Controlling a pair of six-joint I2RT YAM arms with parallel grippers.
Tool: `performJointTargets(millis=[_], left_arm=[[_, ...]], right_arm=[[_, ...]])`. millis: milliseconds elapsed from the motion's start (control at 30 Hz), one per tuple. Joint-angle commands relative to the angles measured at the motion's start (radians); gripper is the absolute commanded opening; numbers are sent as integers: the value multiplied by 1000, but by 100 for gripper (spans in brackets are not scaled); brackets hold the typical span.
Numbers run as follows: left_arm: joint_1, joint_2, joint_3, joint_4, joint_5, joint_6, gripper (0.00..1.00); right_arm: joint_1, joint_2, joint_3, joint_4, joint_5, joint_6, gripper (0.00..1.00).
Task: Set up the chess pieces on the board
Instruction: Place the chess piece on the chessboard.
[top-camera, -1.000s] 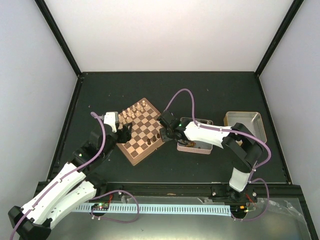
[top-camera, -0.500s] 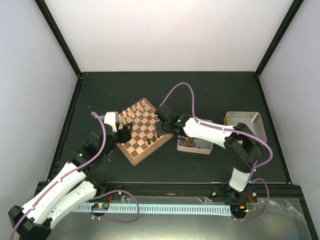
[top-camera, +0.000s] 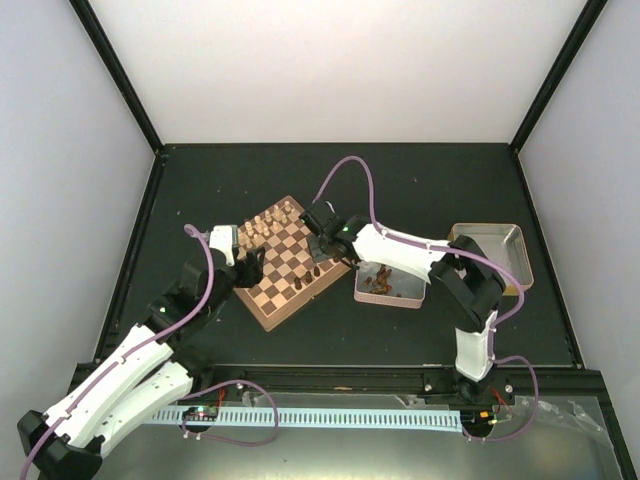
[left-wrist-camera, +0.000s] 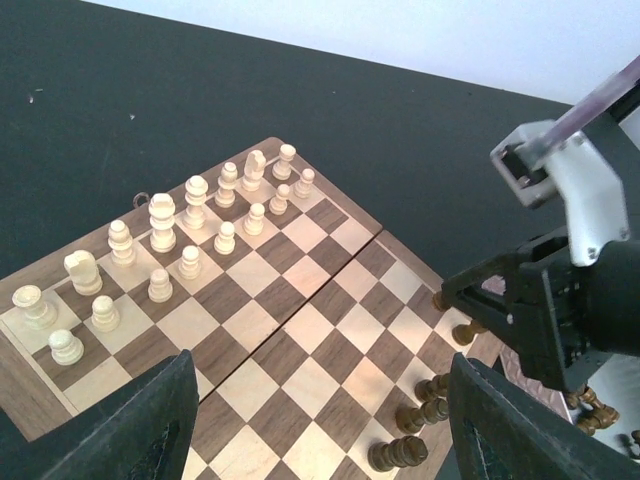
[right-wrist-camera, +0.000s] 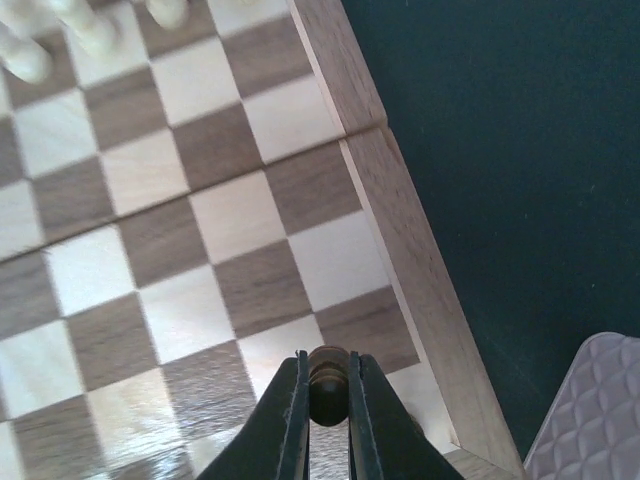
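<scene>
The board (top-camera: 283, 262) lies tilted on the dark table. Cream pieces (top-camera: 265, 222) fill its far-left rows. A few dark chess pieces (top-camera: 312, 272) stand along its near-right edge, and they also show in the left wrist view (left-wrist-camera: 400, 452). My right gripper (top-camera: 320, 245) hovers over the board's right corner. In the right wrist view it (right-wrist-camera: 328, 388) is shut on a dark chess piece (right-wrist-camera: 328, 372) just above a light square near the rim (right-wrist-camera: 400, 230). My left gripper (top-camera: 246, 268) is open and empty over the board's left edge (left-wrist-camera: 40, 390).
A pink tray (top-camera: 388, 288) holding several loose dark pieces sits right of the board; its corner shows in the right wrist view (right-wrist-camera: 600, 400). A silvery tin (top-camera: 490, 250) stands farther right. The right arm's cable arcs above the board.
My right gripper has moved a little up and left over the board's right corner with the dark piece in it. The left arm has barely moved.
</scene>
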Motion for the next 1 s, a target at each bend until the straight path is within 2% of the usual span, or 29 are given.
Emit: performJointTargets(millis=[0, 767, 967], left_arm=[[9, 6, -5, 4, -3, 12, 70], [17, 59, 15, 28, 6, 28, 70], [21, 65, 19, 29, 10, 30, 70]], right_arm=[[-16, 43, 30, -48, 10, -37, 9], [-41, 107, 63, -35, -15, -72, 17], [-43, 84, 68, -45, -28, -70, 28]])
